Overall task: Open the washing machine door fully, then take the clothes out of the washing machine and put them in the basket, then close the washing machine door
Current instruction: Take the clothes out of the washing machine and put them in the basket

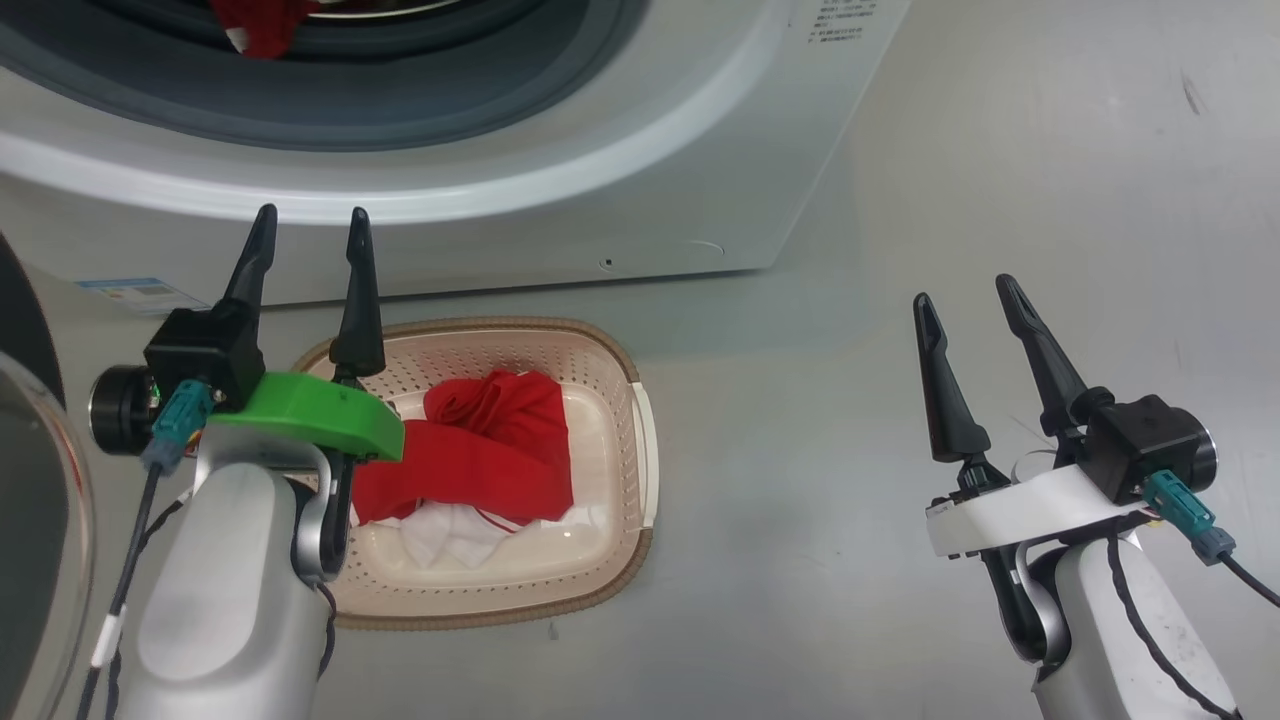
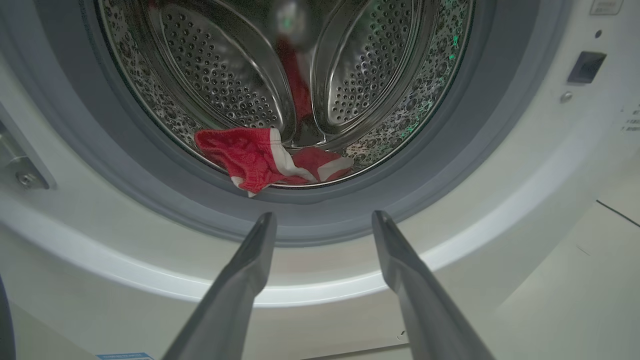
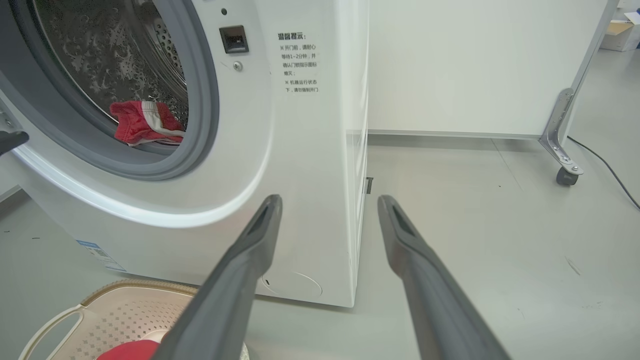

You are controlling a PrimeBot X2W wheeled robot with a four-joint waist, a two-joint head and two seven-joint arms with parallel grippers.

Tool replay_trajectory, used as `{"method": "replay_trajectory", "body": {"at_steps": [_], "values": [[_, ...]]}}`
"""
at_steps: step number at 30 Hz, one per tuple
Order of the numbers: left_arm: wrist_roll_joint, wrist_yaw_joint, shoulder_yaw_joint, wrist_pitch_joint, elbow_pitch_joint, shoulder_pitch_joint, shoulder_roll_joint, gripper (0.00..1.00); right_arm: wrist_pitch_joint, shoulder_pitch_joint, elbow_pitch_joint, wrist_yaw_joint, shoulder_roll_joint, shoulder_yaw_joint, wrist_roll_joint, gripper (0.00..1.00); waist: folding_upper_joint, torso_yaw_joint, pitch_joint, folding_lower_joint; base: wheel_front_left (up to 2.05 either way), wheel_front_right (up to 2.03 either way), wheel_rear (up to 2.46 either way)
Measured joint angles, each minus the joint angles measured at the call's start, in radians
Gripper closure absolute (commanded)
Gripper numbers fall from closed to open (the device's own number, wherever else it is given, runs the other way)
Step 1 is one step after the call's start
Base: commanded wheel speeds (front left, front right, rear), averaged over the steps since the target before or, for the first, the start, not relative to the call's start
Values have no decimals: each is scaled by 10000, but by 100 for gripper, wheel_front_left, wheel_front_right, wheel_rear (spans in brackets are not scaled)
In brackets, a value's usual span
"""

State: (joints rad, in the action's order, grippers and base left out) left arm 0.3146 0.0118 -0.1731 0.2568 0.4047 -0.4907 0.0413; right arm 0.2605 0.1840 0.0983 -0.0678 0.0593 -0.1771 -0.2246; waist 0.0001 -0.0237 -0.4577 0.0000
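The white washing machine (image 1: 560,190) stands open, its grey gasket (image 2: 350,220) ringing the steel drum (image 2: 225,75). One of the clothes, red with white stripes (image 2: 260,160), lies at the drum's front lip, also seen in the right wrist view (image 3: 142,127). More red and white clothes (image 1: 480,450) lie in the cream basket (image 1: 640,440) on the floor before the washer. The washing machine door (image 1: 30,480) shows at the far left edge, swung wide. My left gripper (image 1: 310,225) hangs open and empty above the basket's back-left corner, pointing at the drum. My right gripper (image 1: 965,290) is open and empty over the floor to the right.
Grey floor (image 1: 1000,150) stretches to the right of the washer. A white panel on a caster leg (image 3: 562,150) stands behind, with a cable on the floor beside it. A door latch socket (image 3: 233,39) sits on the washer's front right.
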Motion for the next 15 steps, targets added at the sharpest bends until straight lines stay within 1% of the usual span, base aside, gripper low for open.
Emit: {"method": "replay_trajectory", "body": {"at_steps": [6,15], "values": [[-278,65,0,0,-968,1044,-8,0,0,-299,31,4,4,190,73,0,0,327,736,0,0,0,0],[-405,276,27,0,-1641,2848,-4,0,0,-848,161,2,-33,123,75,0,0,664,1927,0,0,0,0]]}}
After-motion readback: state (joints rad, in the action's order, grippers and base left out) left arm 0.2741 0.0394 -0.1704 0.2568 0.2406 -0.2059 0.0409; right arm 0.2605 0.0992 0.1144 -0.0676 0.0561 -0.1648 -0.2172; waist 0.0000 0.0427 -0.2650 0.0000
